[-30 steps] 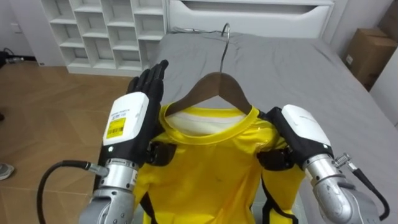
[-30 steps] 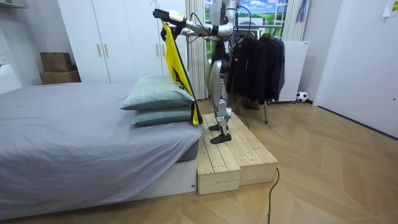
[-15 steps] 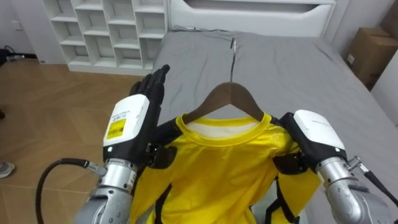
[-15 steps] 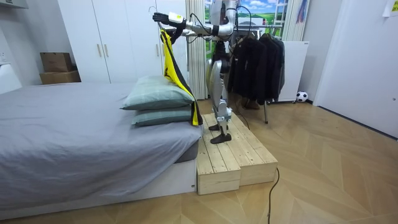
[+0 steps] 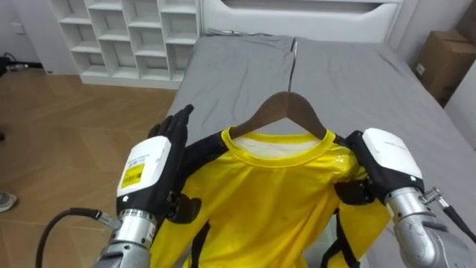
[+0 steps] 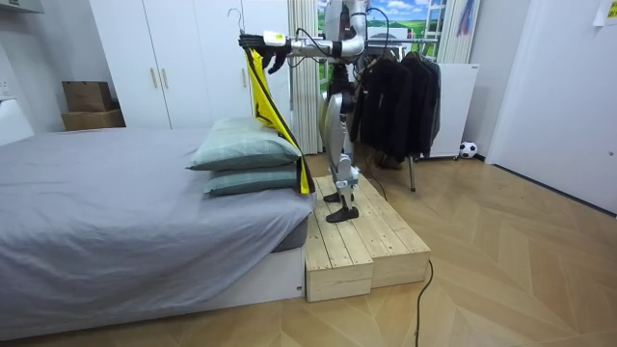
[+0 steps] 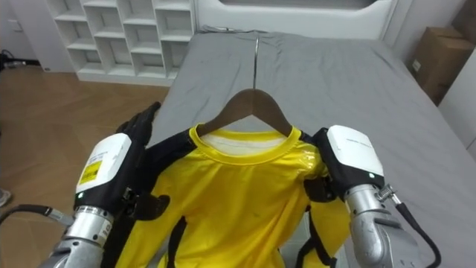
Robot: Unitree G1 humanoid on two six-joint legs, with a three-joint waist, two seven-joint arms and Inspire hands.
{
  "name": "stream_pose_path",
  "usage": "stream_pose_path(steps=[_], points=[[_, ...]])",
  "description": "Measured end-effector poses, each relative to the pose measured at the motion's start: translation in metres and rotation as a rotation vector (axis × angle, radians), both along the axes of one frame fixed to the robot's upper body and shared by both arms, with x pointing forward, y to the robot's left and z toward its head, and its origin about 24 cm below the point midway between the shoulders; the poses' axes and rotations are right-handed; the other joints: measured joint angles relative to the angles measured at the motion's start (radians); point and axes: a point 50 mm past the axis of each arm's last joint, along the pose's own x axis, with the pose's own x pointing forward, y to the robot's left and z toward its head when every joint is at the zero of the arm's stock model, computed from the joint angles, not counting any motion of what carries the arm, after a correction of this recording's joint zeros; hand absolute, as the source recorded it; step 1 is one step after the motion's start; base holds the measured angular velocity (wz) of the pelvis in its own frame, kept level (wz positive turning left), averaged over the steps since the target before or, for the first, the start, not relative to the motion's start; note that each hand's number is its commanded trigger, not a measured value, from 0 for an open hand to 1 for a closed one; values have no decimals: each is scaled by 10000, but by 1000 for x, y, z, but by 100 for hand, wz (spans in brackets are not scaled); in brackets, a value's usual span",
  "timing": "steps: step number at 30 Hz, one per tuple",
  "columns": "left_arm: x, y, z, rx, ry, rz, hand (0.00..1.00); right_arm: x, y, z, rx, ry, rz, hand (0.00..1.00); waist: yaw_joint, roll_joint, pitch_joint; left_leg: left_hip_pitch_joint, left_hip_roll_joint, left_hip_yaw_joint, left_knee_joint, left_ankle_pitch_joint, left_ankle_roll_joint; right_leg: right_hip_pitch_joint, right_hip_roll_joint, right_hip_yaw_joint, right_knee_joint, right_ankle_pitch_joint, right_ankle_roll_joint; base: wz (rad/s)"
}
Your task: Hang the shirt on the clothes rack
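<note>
A yellow shirt (image 5: 275,201) with black trim hangs on a wooden hanger (image 5: 288,110) whose metal hook (image 5: 294,52) points up and away from me. My left hand (image 5: 152,167) rests against the shirt's left shoulder with its fingers (image 5: 177,126) straight. My right hand (image 5: 387,156) is at the shirt's right shoulder, partly tucked under the cloth. In the room view I stand on a wooden platform (image 6: 362,241) beside the bed (image 6: 116,212). Both arms are stretched out level, and the shirt (image 6: 265,92) dangles above the pillows (image 6: 246,154).
A clothes rack (image 6: 400,92) with dark garments stands behind me. The grey bed (image 5: 335,82) lies ahead, with a white headboard (image 5: 297,15), white cubby shelves (image 5: 126,37) to the left and a cardboard box (image 5: 442,67) to the right. White wardrobes (image 6: 174,58) line the wall.
The hanger and shirt have moved farther out over the bed and to the right. My left arm has come down to level, and my left hand sits lower in the eye view.
</note>
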Motion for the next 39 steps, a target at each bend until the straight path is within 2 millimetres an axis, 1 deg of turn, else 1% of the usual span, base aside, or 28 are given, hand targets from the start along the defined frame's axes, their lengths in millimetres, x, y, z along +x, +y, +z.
stream_pose_path(steps=[3,7,12,15,18,21,22,24,25,26,28,30,31,33,34,36,37,39], points=[[-2,3,-3,-3,124,146,0,0,-6,1,-26,-143,-260,100,15,0,-1,-6,-8,-83,1,0,0,21,-8,-175,1,0,0,7],[-1,11,0,-55,-6,518,0,0,-14,-1,197,-258,-700,100,36,8,-19,18,-7,-121,0,3,-5,61,-1,-207,-2,0,0,1],[-4,24,4,-914,-222,1027,0,-1,-19,-1,402,-381,-981,100,102,10,-29,16,9,-117,25,8,-11,54,5,-228,23,0,0,0],[-7,32,9,-1349,-524,1377,0,-1,-25,1,417,-449,-1147,100,240,15,-38,16,12,-119,43,8,-11,61,5,-230,35,0,0,0],[-13,43,10,-1574,-897,1856,0,-1,-27,1,596,-533,-1249,100,364,27,-47,69,8,-115,39,8,-11,108,1,-207,49,0,0,0],[-25,69,5,-1788,-1167,3135,0,-3,-31,2,592,-738,-1485,100,398,34,-51,84,2,-117,25,8,-11,150,-2,-276,4,0,0,0],[-28,74,3,-1903,-1177,3395,0,-3,-33,2,575,-757,-1527,100,405,35,-51,90,1,-120,30,8,-12,166,-2,-288,-7,0,0,4],[-33,93,-6,-2645,-1172,4507,0,-4,-38,4,429,-852,-1668,100,500,59,-65,104,1,-144,24,9,-14,186,8,-271,-5,0,0,0],[-35,98,-9,-2786,-1161,4798,0,-4,-39,5,399,-873,-1705,100,516,65,-68,105,3,-144,20,10,-16,186,11,-262,-5,0,0,-3],[-39,106,-16,-2971,-1079,5373,0,-4,-42,6,341,-912,-1787,100,528,90,-75,123,5,-130,5,13,-21,168,12,-235,7,0,0,0],[-49,117,-27,-3236,-889,6192,0,-4,-45,10,189,-1005,-1782,100,559,139,-99,130,4,-124,-28,13,-21,145,9,-229,38,0,0,-4],[-63,131,-44,-3423,-572,7345,0,-4,-45,16,138,-1275,-1765,100,582,139,-104,257,-3,-77,-186,78,-37,160,7,-194,62,0,0,-5],[-66,133,-49,-3583,-491,7644,0,-4,-45,17,102,-1375,-1780,100,590,136,-105,276,-1,-78,-199,80,-38,146,7,-197,81,0,0,-4],[-78,142,-65,-4156,-147,8709,0,-4,-46,25,-10,-1744,-1819,100,633,145,-118,361,4,-72,-345,139,-50,69,8,-208,174,-3,2,0],[-81,144,-69,-4256,-54,8950,0,-4,-47,26,-6,-1817,-1832,100,646,140,-119,377,4,-72,-378,151,-53,72,8,-213,173,-3,2,0],[-96,150,-85,-4459,444,9776,0,-5,-50,31,-8,-2001,-1939,100,726,149,-123,416,7,-39,-397,153,-54,86,11,-187,173,-3,2,-3],[-101,151,-90,-4562,573,9993,0,-5,-50,32,-18,-2048,-1926,100,715,157,-121,416,5,-42,-397,153,-53,91,11,-176,173,-3,2,0],[-121,154,-110,-4980,1263,11028,0,-8,-49,34,0,-2163,-1839,100,734,148,-121,432,7,-49,-433,153,-54,94,12,-184,176,-4,2,0]])
